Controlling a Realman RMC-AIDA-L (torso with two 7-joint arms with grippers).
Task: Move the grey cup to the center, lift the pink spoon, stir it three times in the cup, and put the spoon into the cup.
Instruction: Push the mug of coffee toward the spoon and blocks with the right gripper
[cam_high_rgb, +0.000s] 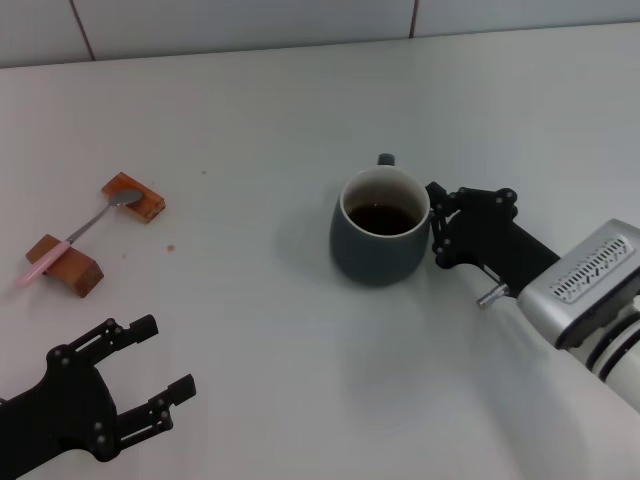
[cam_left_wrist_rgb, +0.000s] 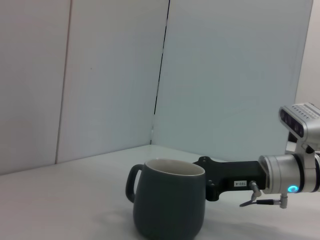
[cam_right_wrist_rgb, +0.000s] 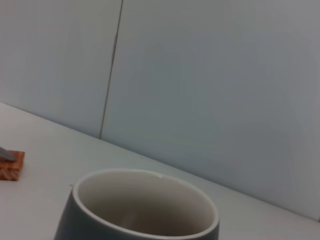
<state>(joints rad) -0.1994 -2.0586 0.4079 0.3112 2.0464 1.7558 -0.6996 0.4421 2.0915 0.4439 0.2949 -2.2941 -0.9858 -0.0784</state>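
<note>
Grey-blue ceramic, white inside, dark brown liquid: the grey cup (cam_high_rgb: 380, 232) stands upright on the white desk (cam_high_rgb: 300, 380) a bit right of frame centre in the head view, its small loop handle pointing toward the top of the frame. Right hand (cam_high_rgb: 436, 226) sits against the cup's right side, black fingers at the wall near the rim; they're pressed together, but can't tell whether they actually grip it. Right arm w/ its silver wrist section runs off to the lower right corner. Left wrist view shows the cup (cam_left_wrist_rgb: 169, 199) side-on w/ the handle on its left, and the right arm reaching in behind it from frame right. Right wrist view is filled at the bottom by the cup's rim and white interior (cam_right_wrist_rgb: 142, 205), very close. Pink spoon (cam_high_rgb: 75, 236) lies at the left of the head view, well apart from the cup, bridging two wooden blocks (cam_high_rgb: 133, 196): metal bowl on the upper block, pink handle end across the lower one and poking past it to the left. Left hand (cam_high_rgb: 150, 378) hovers in the lower left corner, fingers spread, holding nothing, below the blocks.
</note>
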